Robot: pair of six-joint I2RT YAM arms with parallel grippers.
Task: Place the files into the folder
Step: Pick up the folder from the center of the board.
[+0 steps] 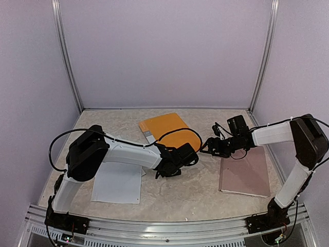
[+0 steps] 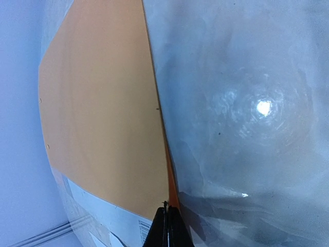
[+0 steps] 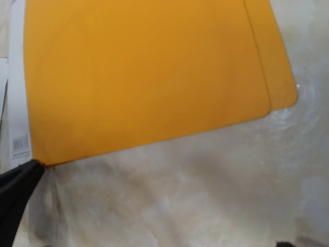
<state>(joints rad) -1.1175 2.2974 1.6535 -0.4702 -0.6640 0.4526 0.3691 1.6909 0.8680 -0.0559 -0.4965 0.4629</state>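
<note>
Two arms reach in over the counter in the overhead view. We see the folder lying flat near the middle, turned at an angle, its white spine strip on the left. The left pincer sits right at the folder's near corner and hides it from this angle. The right pincer hangs just beside the folder's right-hand corner, apart from it, fingers spread and holding nothing. The files lie as a white stack at the near left, below the left arm and well apart from both pincers. A pinkish-brown board lies flat below the right arm.

From the left wrist we look along the left pincer. Its black fingers are pressed together, and their tips meet the folder at its corner, where a sliver of darker orange edge runs into them. We cannot tell whether a layer of the cover is nipped between them. The barcode label shows just beside the fingers.

From the right wrist, the folder fills the upper part, flat on the counter. The left pincer touches its lower-left corner with a black tip, next to the barcode label. Of the right pincer's own fingers we see only a dark speck at the bottom edge.
</note>
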